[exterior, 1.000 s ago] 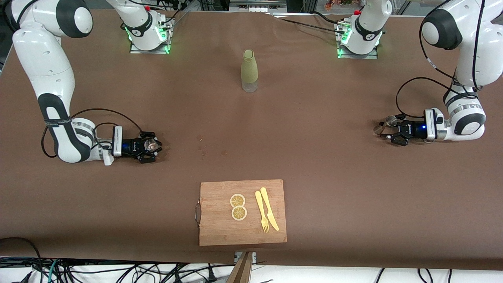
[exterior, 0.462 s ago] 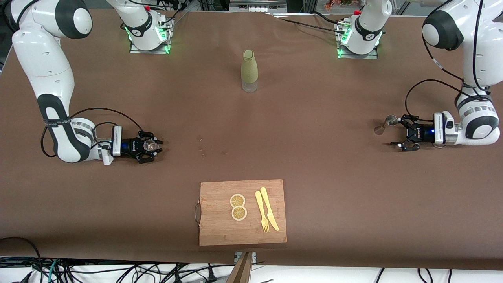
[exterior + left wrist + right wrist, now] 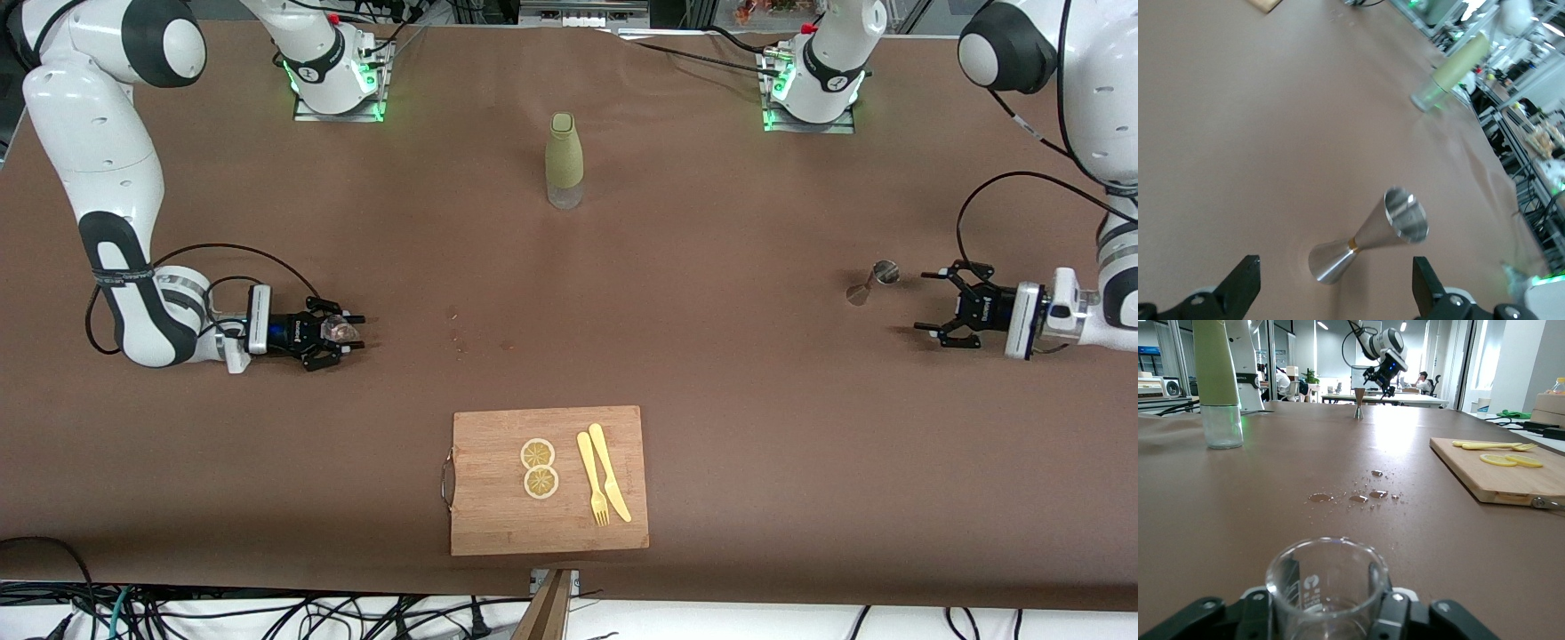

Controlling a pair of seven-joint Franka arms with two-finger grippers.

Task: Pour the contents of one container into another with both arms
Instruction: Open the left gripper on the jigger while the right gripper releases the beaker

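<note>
1. Left claw (image 3: 941, 305), seen from the front, hangs spread and empty, low over the surface (image 3: 711, 356) at the left arm's end, apart from the steel jigger (image 3: 871, 281) standing upright there. The right claw (image 3: 342, 331) lies low at the right arm's end, its fingers flanking a small glass beaker (image 3: 336, 328); contact cannot be judged from this view. A green bottle (image 3: 564, 160) stands mid-surface; the cutting board (image 3: 548, 480) holds 2 lemon slices (image 3: 539, 468), a fork (image 3: 592, 478) and a knife (image 3: 609, 471).

2. Left wrist view: the jigger (image 3: 1368, 235) stands free ahead of the parted fingers (image 3: 1426, 288).

3. Right wrist view: the beaker (image 3: 1328, 587) sits between loosely parted fingers (image 3: 1391, 613), resting on the surface; spilled drops (image 3: 1358, 495) lie ahead.

4. Judgement: pouring looks finished, both vessels set down. The next move calls for backing each arm away without tipping either vessel.
</note>
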